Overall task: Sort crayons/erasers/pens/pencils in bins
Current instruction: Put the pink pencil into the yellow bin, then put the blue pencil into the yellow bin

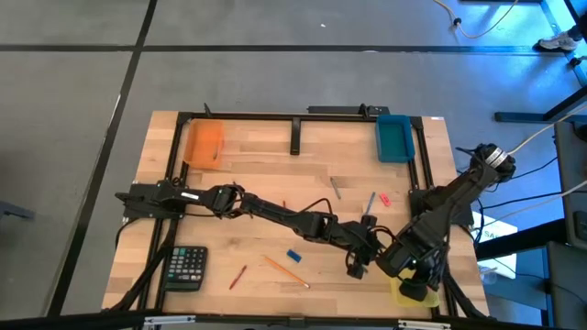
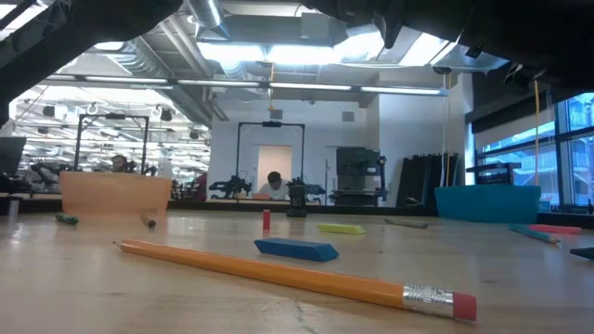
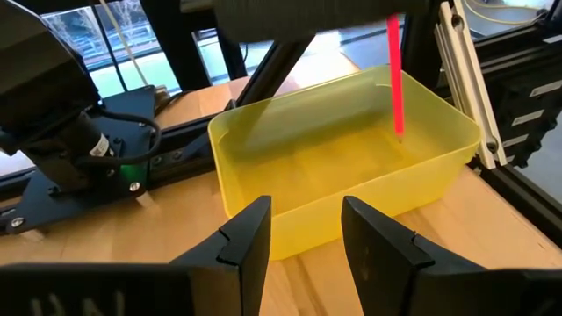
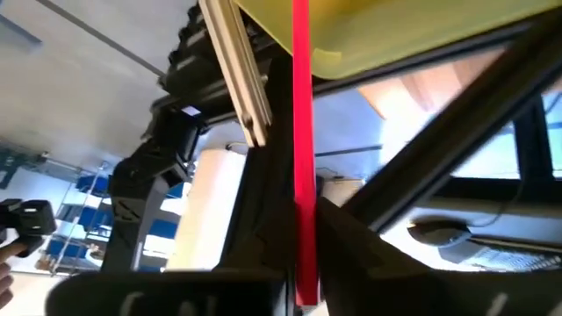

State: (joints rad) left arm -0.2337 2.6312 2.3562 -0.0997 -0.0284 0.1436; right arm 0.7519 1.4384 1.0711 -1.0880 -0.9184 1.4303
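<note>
Nearest my low camera lies a yellow pencil [image 2: 297, 278] on the table [image 1: 257, 165]. My right gripper [image 4: 303, 254] pinches a long thin red stick [image 4: 300, 132], probably a pencil, upright over the yellow bin [image 3: 351, 167]. My left gripper [image 3: 307, 233] waits beside it, fingers parted, empty.

Beside the yellow bin [image 1: 402, 291] both tools meet: right tool [image 1: 415, 286] over it, left tool [image 1: 359, 267] just beside it.
</note>
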